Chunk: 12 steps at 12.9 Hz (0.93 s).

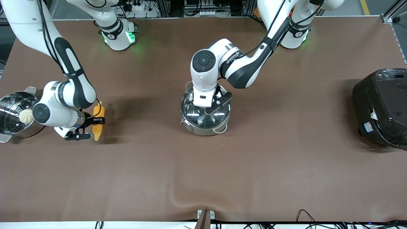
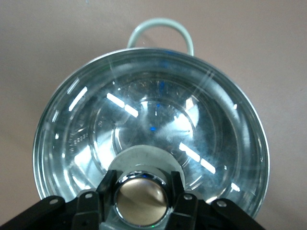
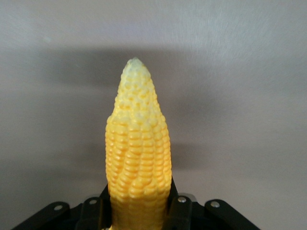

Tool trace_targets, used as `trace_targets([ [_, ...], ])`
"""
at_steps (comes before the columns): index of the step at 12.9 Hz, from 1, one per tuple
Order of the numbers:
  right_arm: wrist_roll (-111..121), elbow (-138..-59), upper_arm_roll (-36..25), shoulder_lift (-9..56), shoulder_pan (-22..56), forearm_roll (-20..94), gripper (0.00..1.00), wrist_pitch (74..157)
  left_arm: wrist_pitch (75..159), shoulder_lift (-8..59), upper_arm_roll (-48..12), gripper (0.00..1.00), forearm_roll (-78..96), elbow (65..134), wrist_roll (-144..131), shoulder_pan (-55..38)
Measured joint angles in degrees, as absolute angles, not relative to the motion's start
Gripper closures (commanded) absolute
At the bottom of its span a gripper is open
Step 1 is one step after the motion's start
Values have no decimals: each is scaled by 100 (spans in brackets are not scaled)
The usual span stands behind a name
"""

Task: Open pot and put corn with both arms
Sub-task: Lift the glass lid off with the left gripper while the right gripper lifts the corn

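The corn (image 1: 98,123) is held above the brown table (image 1: 203,178) toward the right arm's end, its long axis running from nearer the front camera to farther from it. The right gripper (image 1: 93,121) sits low at the cob's midsection, one finger on each side; in the right wrist view the fingers (image 3: 178,211) press against both flanks of the corn (image 3: 138,163), so this gripper is clamped on the corn, whose pale tip points away from the wrist. Just beside the right arm's wrist, at the table's edge on the same end, stands the steamer pot (image 1: 11,116) with a white bun (image 1: 26,116) in it. At about the same depth, near the middle of the table, stands the pot (image 1: 206,122), with its glass lid (image 1: 205,109) seated on the rim and one grey loop handle (image 1: 220,128) facing the front camera. The left gripper (image 1: 212,101) is directly over the lid's centre. In the left wrist view its fingers (image 2: 182,201) bear on both sides of the copper-coloured knob (image 2: 141,196), so this gripper is closed around the knob; the lid (image 2: 153,129) rests flush on the pot. Toward the left arm's end of the table, well apart from the pot, stands the large black cooker (image 1: 381,108). Farthest from the front camera, the two arm bases stand along the table's edge, with green lights (image 1: 129,36) lit.
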<state>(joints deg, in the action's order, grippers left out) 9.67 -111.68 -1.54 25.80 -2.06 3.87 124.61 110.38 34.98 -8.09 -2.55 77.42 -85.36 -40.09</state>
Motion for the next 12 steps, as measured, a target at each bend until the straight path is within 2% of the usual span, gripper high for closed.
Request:
trace_targets([
  [6, 339, -9714, 219, 2331, -212, 420, 100, 10641, 9661, 2156, -759, 100, -276, 7670, -6658, -2709],
  [10, -1018, -8789, 959, 2235, -199, 428, 100, 9431, 9165, 1822, -767, 100, -129, 7845, -4579, -1564],
  [12, -1922, -8459, 1396, 2208, -69, 430, 100, 9178, 9103, 1808, -769, 100, -114, 8110, -3901, -1117],
])
